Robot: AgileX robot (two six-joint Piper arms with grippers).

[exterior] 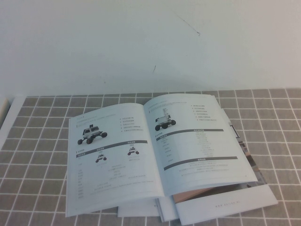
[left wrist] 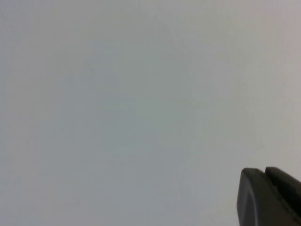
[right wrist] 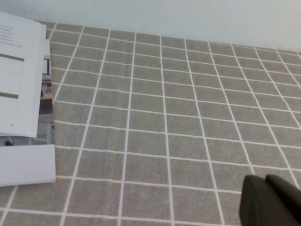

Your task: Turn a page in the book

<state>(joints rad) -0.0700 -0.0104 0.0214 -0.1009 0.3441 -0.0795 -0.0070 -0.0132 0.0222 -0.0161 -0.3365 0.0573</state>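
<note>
Book [exterior: 155,150] open on checked cloth [right wrist: 178,117], well apart from right gripper [right wrist: 270,200], left gripper [left wrist: 270,195] facing blank wall, finger state unclear.

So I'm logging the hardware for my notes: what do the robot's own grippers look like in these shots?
Little shows. The left gripper and the right gripper each appear only as a black, matte, blocky part with rounded edges at the corner of their wrist views. No cables or markings are visible. Neither arm shows in the high view.
</note>
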